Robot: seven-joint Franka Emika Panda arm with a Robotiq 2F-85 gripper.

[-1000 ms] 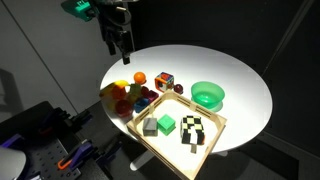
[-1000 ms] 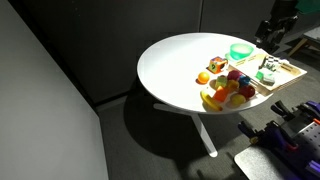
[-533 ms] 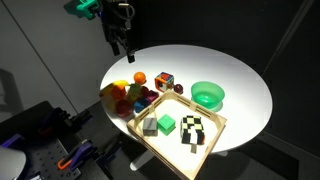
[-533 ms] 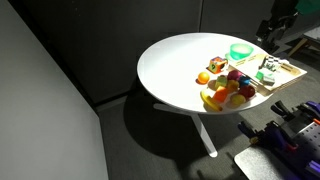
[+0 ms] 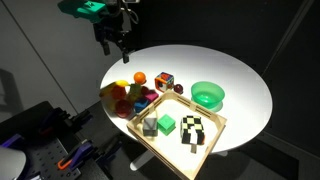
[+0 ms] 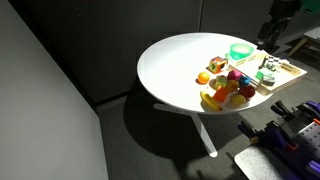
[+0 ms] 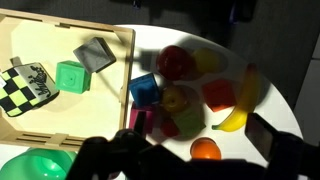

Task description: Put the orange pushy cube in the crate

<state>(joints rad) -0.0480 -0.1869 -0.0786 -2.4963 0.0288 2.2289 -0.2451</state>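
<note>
The gripper point(image 5: 115, 45) hangs high over the edge of the white table point(image 5: 225, 65). Its jaws are apart and hold nothing. The wrist view shows its two dark fingers point(image 7: 105, 158) spread wide at the bottom of the picture.

The orange cube point(image 5: 164, 81) sits on the table outside the crate point(image 5: 205, 109), just beside the crate's far rim. It lies between an orange ball point(image 5: 140, 77) and a green bowl point(image 5: 208, 94). The cube is well apart from the jaws, lower down and off to one side, not between them.

A pile of coloured toys point(image 5: 125, 97) lies near the cube. In the crate are a grey cube point(image 7: 95, 53), a green cube point(image 7: 70, 76) and a checkered block point(image 7: 25, 82).
</note>
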